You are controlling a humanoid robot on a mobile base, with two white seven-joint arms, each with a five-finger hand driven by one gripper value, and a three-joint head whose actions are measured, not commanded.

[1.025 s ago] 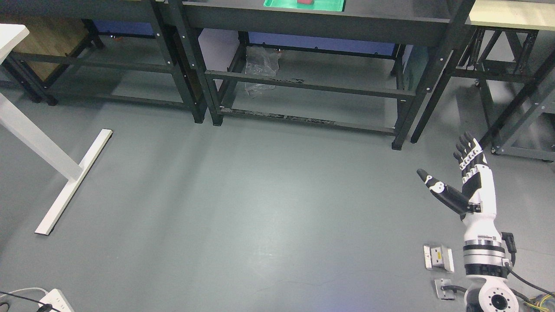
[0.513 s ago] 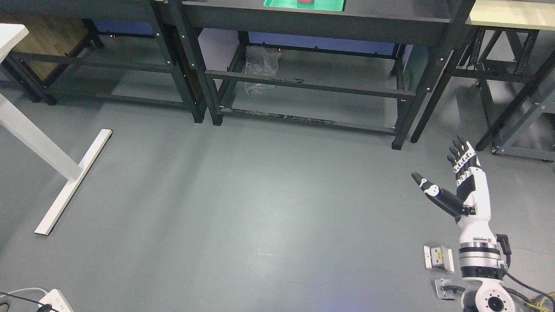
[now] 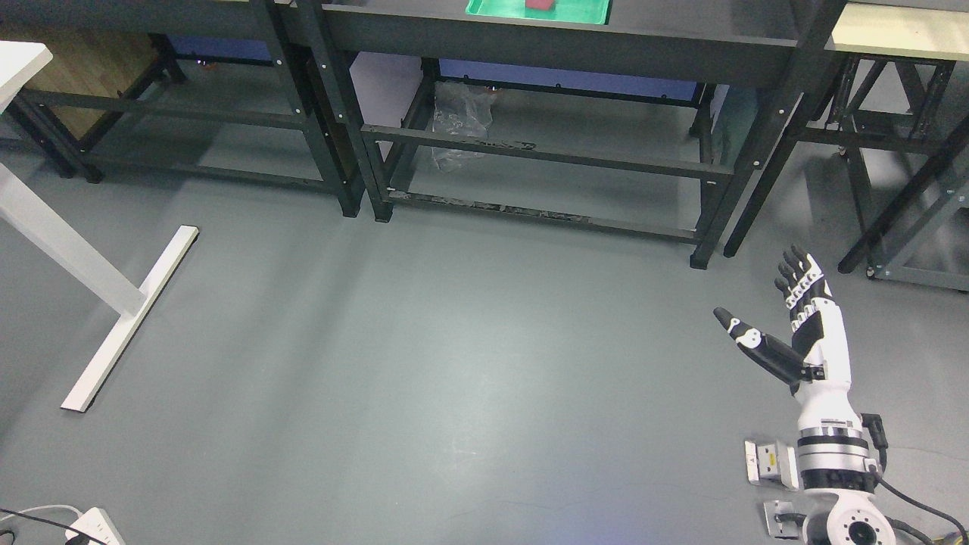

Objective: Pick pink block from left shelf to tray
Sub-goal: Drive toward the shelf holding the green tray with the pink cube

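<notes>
Right robot hand (image 3: 787,318) raised at lower right above bare floor (image 3: 469,356), palm facing left, fingers (image 3: 796,274) straight and together, thumb (image 3: 746,337) splayed out to the left. Released, holding nothing, touching nothing. White forearm rising from the bottom edge, black cable trailing off the wrist to the right. Left robot hand nowhere in view.

Far across the floor, at the top edge: green tray (image 3: 539,9) on the top of a dark metal bench (image 3: 560,34), cut off by the frame. Inside the tray, a small pinkish-red block (image 3: 540,4), only its lower part visible; well apart from the robot hand.

Under the bench, a lower shelf rail with crumpled clear plastic (image 3: 458,125) behind it. Second dark shelf frame (image 3: 174,98) just beside it on the left; a pale-topped bench (image 3: 893,23) and more dark legs on the right, near the raised fingers. White desk leg (image 3: 113,318) with a long flat foot at far left. White power strip (image 3: 95,530) with cables at the bottom left corner. Two small metal floor plates (image 3: 772,463) just beside the forearm.

Wide open floor between the robot hand and the bench front, nothing standing in it. Nearest obstructions: the bench's right front leg (image 3: 708,227) and the dark frame legs at right.
</notes>
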